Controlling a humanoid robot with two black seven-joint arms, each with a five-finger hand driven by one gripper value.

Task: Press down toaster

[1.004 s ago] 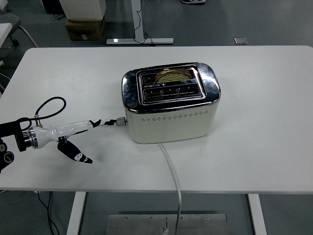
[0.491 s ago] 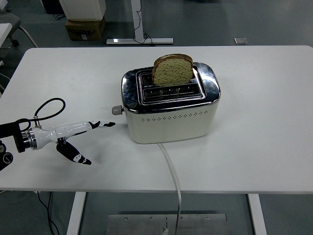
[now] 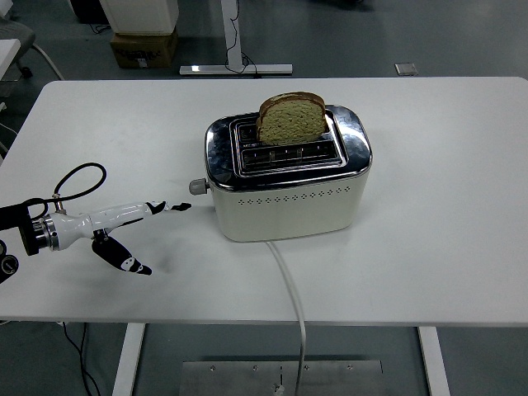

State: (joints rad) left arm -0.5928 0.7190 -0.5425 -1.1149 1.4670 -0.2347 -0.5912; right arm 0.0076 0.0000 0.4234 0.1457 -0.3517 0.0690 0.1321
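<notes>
1. A cream toaster (image 3: 289, 177) with a chrome top stands near the middle of the white table (image 3: 445, 165), its long side roughly parallel to the near edge; a white cord (image 3: 290, 289) runs from its front base to the near edge and drops over it.
2. A slice of brown bread (image 3: 291, 118) stands upright in the far slot, most of it above the chrome top; the near slot shows only its wire guides.
3. The grey lever knob (image 3: 196, 187) juts from the toaster's left end, high on that end, just under the chrome.
4. The left hand (image 3: 124, 227) reaches in from the table's left edge, near the near-left corner; its white shell ends in thin black-and-white fingers (image 3: 165, 206); one extended finger points toward the knob, its tip just short of it and not touching; another finger hangs down and toward the near edge, its tip at the table surface; the hand is spread and holds nothing.
5. A black cable (image 3: 76, 177) loops above the wrist.
6. Beyond the far edge, a cardboard box (image 3: 142, 48) sits on the floor.
</notes>
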